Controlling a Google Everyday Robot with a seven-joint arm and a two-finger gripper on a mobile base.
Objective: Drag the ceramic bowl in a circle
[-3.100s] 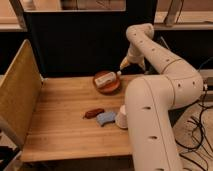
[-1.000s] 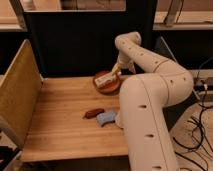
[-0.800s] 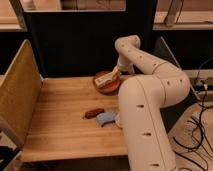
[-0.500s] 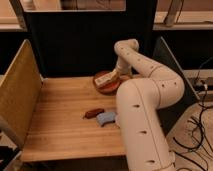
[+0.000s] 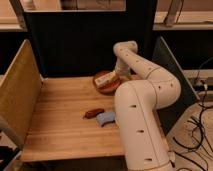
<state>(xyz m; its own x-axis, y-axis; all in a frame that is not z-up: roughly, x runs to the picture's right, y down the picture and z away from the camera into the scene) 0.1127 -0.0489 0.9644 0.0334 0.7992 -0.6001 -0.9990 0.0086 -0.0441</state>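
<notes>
The bowl [image 5: 105, 89] sits at the back of the bench [image 5: 60, 125], right of centre, with a pale piece [image 5: 103, 78] lying in it. The gripper [image 5: 116, 78] is down at the bowl's right rim; it is open, not clamped on anything. Nearer the front, apart from the bowl, a dark red-brown piece [image 5: 93, 113] lies just beside a blue object [image 5: 106, 118]
</notes>
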